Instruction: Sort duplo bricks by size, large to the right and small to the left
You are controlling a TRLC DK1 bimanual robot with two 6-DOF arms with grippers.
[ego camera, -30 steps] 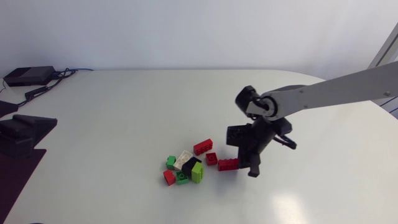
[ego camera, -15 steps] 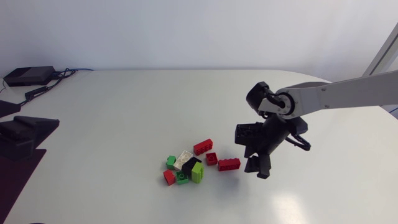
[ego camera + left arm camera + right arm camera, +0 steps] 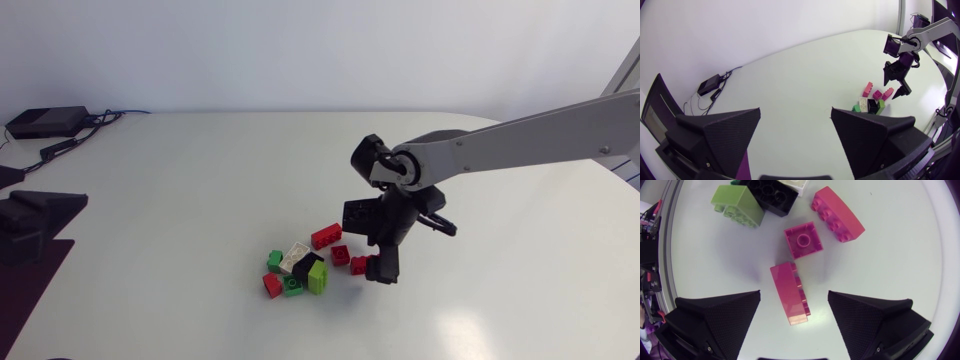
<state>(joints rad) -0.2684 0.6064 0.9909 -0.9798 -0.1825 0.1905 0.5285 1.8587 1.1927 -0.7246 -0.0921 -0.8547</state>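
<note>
- The right end effector (image 3: 378,270) hangs low over the long red brick (image 3: 789,295); its fingers are spread wide, and the brick lies between them with neither finger touching it.
- The brick lies on its side on the worktop (image 3: 200,180), studs toward one finger; in the head view it sits at the pile's 3 o'clock edge.
- It looks slightly skewed to the fingers; a small wrist turn should square them before closing at mid-length.
- The small red brick (image 3: 803,240) is just ahead, at the long brick's 10 o'clock; keep the fingertips short of it.
- Lift clear; then carry toward 3 o'clock.
- The left end effector (image 3: 796,111) is open at 9 o'clock, well apart.
</note>
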